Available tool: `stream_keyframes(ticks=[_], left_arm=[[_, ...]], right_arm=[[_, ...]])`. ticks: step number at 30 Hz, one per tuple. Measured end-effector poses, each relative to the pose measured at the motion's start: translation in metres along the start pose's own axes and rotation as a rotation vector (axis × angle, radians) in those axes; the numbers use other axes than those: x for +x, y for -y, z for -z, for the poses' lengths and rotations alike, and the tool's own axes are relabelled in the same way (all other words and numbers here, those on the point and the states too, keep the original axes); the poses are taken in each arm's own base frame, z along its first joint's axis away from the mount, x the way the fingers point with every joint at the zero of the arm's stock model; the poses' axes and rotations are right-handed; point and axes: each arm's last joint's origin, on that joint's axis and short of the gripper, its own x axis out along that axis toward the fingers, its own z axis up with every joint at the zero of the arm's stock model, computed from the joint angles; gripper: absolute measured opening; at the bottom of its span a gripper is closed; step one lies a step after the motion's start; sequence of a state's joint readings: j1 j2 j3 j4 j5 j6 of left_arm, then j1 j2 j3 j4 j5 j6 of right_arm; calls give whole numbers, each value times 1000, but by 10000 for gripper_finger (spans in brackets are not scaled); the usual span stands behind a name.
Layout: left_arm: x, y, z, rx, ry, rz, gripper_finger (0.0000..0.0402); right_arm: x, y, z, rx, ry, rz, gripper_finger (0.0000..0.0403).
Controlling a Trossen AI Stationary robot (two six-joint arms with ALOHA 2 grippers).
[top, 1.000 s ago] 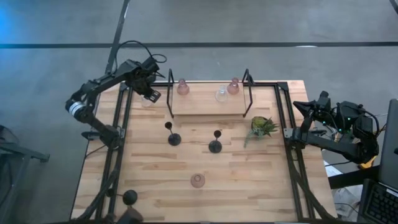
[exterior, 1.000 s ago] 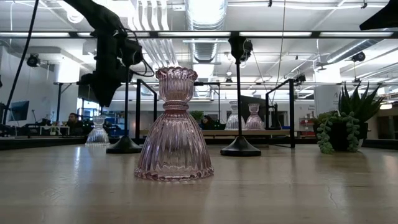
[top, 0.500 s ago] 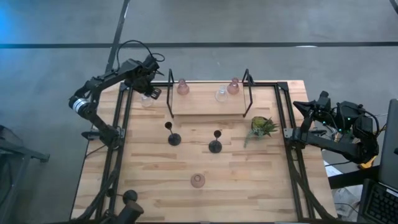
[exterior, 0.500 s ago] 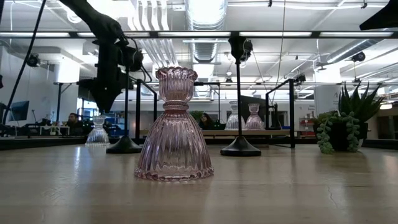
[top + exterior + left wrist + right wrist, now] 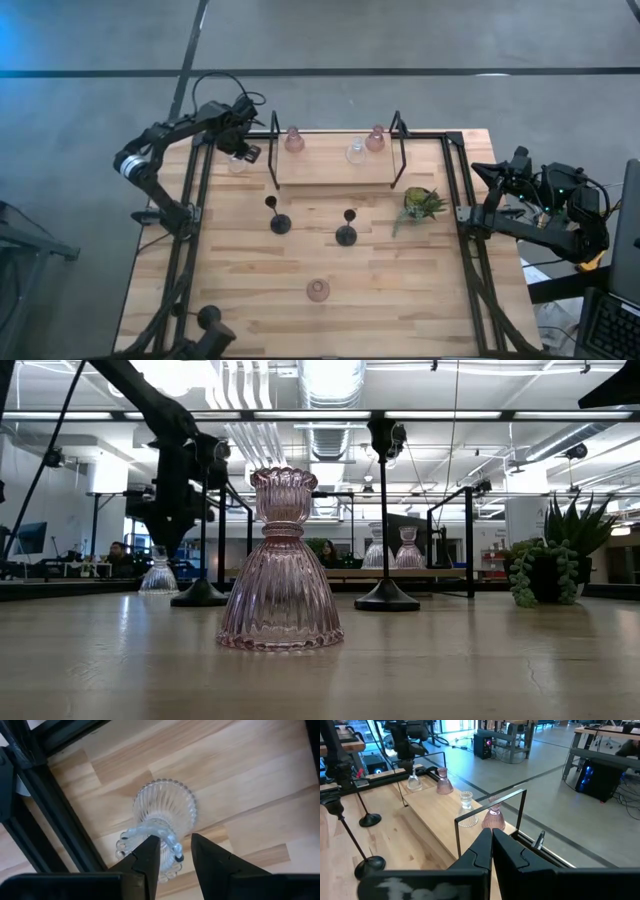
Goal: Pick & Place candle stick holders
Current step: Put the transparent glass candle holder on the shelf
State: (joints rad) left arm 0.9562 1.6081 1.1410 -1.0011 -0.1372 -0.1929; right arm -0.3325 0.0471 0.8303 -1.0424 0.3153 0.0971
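The left gripper [image 5: 172, 862] hangs over the clear glass holder [image 5: 164, 815] near the table's [image 5: 240, 290] far left corner, just inside the black frame [image 5: 274, 150]. Its fingers stand a little apart, straddling the holder's beaded top, not yet clamped. To grasp well, it should lower straight down until the fingers flank the narrow neck, centre there, then close gently, since ribbed glass can slip or tip. The right gripper [image 5: 491, 842] waits at the right edge, fingers together.
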Motion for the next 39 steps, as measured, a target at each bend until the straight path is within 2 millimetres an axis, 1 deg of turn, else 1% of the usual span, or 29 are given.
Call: stream_keyframes(ticks=[3, 7, 11, 16, 23, 28, 32, 36, 39], left_arm=[[4, 0, 2, 2, -7, -3, 96], [3, -1, 4, 27, 1, -36, 35], [-1, -3, 6, 63, 0, -55, 34], [-18, -5, 10, 69, -25, -29, 34], [-68, -13, 11, 89, 0, -49, 34], [-124, -19, 10, 109, 61, -49, 34], [-173, -19, 12, 125, 181, -27, 34], [-215, -13, 20, 232, 312, 23, 34], [-240, -4, 26, 324, 402, 75, 34]], right_arm=[[0, 0, 0, 0, 0, 0, 8], [0, 0, 0, 0, 0, 0, 8], [0, 0, 0, 0, 0, 0, 8], [0, 0, 0, 0, 0, 0, 8], [0, 0, 0, 0, 0, 0, 8], [0, 0, 0, 0, 0, 0, 8], [0, 0, 0, 0, 0, 0, 8], [0, 0, 0, 0, 0, 0, 8], [0, 0, 0, 0, 0, 0, 8]])
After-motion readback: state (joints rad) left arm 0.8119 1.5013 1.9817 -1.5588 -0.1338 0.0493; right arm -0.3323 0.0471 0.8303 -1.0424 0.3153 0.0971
